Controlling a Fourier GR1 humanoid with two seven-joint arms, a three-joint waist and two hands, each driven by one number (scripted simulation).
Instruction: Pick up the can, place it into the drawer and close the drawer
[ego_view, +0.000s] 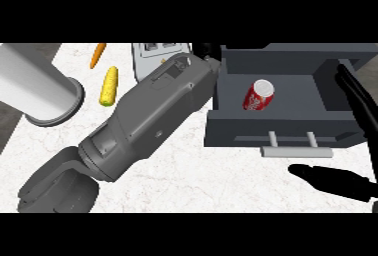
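I see the red can standing upright on the floor of the open grey drawer, the only thing in it. The drawer's bar handle faces me. My right hand sits at the drawer's right front corner, its fingers straight and spread well apart from the thumb, holding nothing. My left hand is at the drawer's left rear corner, mostly hidden by its forearm; I cannot tell its state. Out on the white counter lie a corn cob and a carrot, beside a white cylinder.
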